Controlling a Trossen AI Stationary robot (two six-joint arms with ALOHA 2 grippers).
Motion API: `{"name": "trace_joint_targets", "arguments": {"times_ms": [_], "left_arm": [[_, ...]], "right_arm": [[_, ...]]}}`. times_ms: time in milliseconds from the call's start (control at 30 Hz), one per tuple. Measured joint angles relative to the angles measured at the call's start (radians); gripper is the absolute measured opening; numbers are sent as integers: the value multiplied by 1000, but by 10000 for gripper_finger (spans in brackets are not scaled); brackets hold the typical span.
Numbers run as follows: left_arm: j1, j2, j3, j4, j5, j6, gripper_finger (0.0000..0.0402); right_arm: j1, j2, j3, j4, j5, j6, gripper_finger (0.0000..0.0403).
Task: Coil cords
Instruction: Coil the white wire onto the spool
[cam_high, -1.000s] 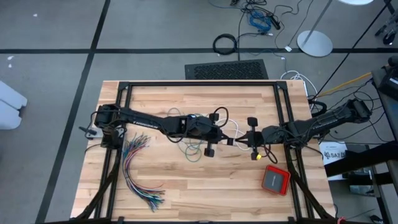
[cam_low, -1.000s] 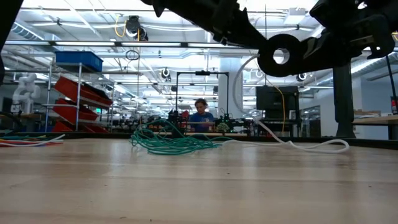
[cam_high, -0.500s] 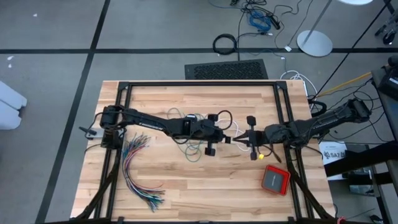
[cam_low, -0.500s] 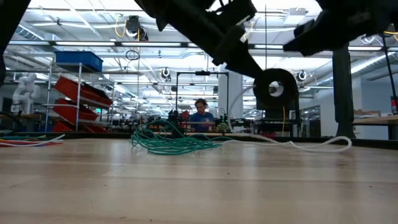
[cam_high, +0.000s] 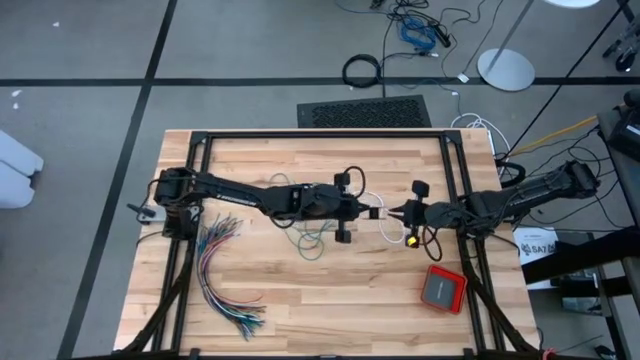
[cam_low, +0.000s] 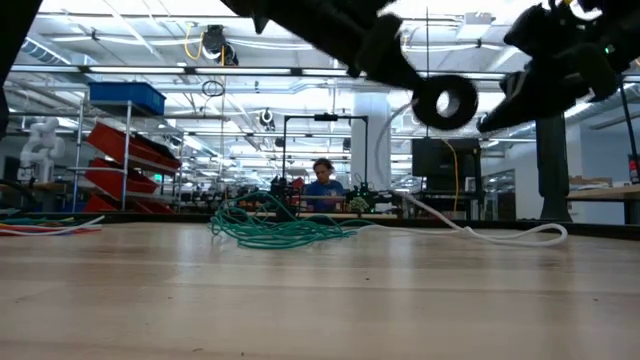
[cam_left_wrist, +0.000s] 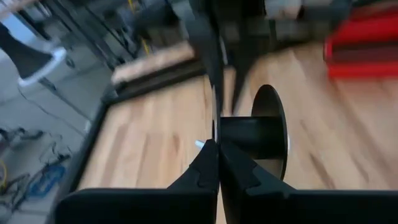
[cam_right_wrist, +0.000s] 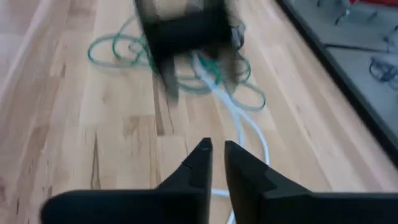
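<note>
A teal-green cord lies in a loose tangle on the wooden table near its middle, also seen in the low view. Beside it, a white cord loops on the table. My left gripper is shut above the table's middle, and the white cord rises to it. My right gripper faces it from the right, a little apart. Its fingers stand slightly open with nothing between them. My left gripper's shut fingers hold a black spool by its rim. They reach nearly level from the table's left. The white cord hangs slack from the gripper, and its loop lies on the table.
A fanned bundle of many-coloured wires lies at the near left. A red box sits at the near right. A black frame runs around the table's edges. A person stands far off in the room.
My right gripper has drawn back a little from the left gripper, toward the table's right and far edges, and has turned about its wrist. My left gripper has tipped, dipping and coming back up. The white cord still hangs from it, and the teal-green cord has not moved.
</note>
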Motion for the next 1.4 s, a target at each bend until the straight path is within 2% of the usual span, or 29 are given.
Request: {"name": "trace_joint_targets", "arguments": {"times_ms": [67,200,333,500,600,733,867,1100,1233,1400], "left_arm": [[0,-22,0,15,1,0,1],[-4,-59,0,38,45,-18,1],[-17,-80,1,66,96,-26,0],[-35,-87,1,79,106,-27,0],[-40,-87,1,88,107,-27,0],[-47,-87,1,126,124,-26,0],[-49,-90,2,167,162,-27,0],[-62,-91,32,166,185,-26,0],[-68,-92,35,165,188,-17,0],[-68,-92,35,162,188,-17,0]], "right_arm": [[-1,1,-45,50,2,11,57],[-26,2,-151,267,1,-54,93],[-67,1,-215,454,-2,-132,110],[-125,2,-219,447,-77,-125,112],[-147,14,-220,432,-87,-114,112],[-171,60,-220,446,-166,-102,112],[-195,124,-220,467,-179,-93,112],[-234,225,-220,600,-192,-123,112],[-249,290,-220,692,-294,-137,112],[-251,379,-220,724,-304,-127,112]]}}
